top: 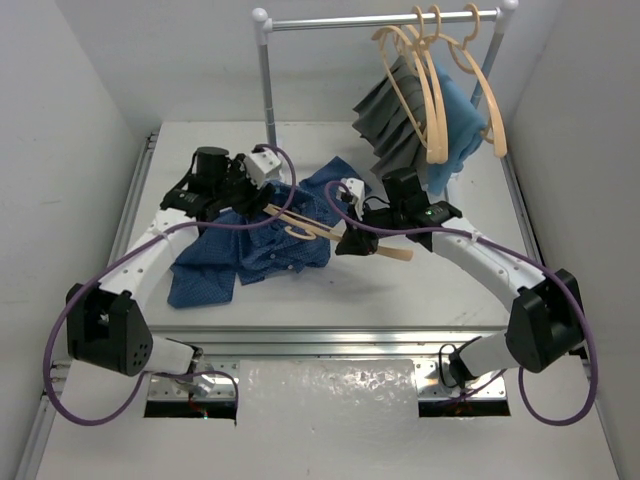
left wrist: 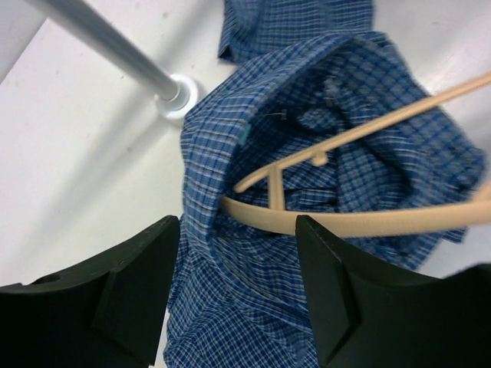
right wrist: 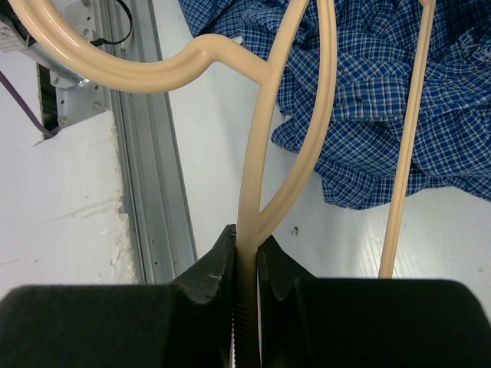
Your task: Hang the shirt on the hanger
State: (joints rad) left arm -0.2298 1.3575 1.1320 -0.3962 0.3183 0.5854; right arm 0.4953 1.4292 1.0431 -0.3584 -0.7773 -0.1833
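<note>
The blue checked shirt lies crumpled on the table left of centre. My right gripper is shut on one arm of the tan wooden hanger and holds it over the shirt. In the right wrist view the hanger is clamped in my right gripper, with the shirt beyond. In the left wrist view the hanger's far arm reaches into the opening of the shirt. My left gripper is open just above the cloth. It also shows in the top view.
A clothes rack stands at the back, its post near the shirt and its foot close to my left gripper. Three more hangers, a dark grey cloth and a teal cloth hang on it. A metal rail edges the table.
</note>
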